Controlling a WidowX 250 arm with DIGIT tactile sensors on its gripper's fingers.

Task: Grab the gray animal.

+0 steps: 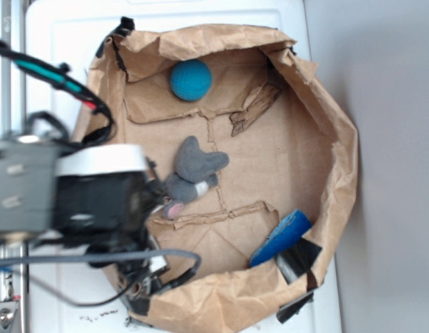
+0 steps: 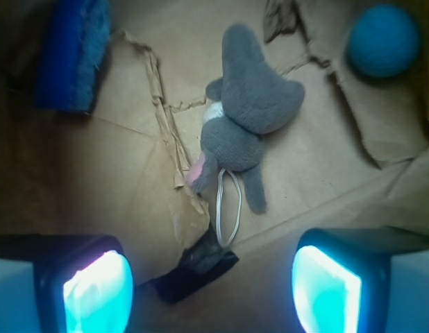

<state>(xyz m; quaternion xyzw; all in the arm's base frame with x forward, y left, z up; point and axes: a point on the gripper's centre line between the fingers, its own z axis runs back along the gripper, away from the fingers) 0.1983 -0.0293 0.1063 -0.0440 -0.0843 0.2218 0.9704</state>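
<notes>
Grasping has not begun: your gripper [image 2: 211,284] holds nothing, and the gray animal [image 2: 239,125] lies loose on the floor of the brown paper bag [image 1: 343,149]. Approach is the step in hand, as I judge it; descent, closing and lifting all remain.

Location of the target: the toy rests near the middle of the bag floor, toward the edge where your arm enters. Its body lies flat, ears spread toward the far side, with a white band at the neck and a pink patch at the lower end. A pale cord [image 2: 228,208] loops out from it toward your gripper. A teal ball [image 1: 191,80] sits well apart near the bag's far corner, and a blue block [image 1: 282,237] leans against the opposite wall. A strip of black tape [image 2: 194,267] lies on the floor between the toy and your fingers.

Arm pose: the wrist [image 1: 96,198] reaches over the bag's rim, pointing down and into the bag. In the wrist view the two fingers stand wide apart at the bottom corners, with the toy ahead of the gap, not yet between them. The exterior view hides the fingertips behind the wrist housing.
</notes>
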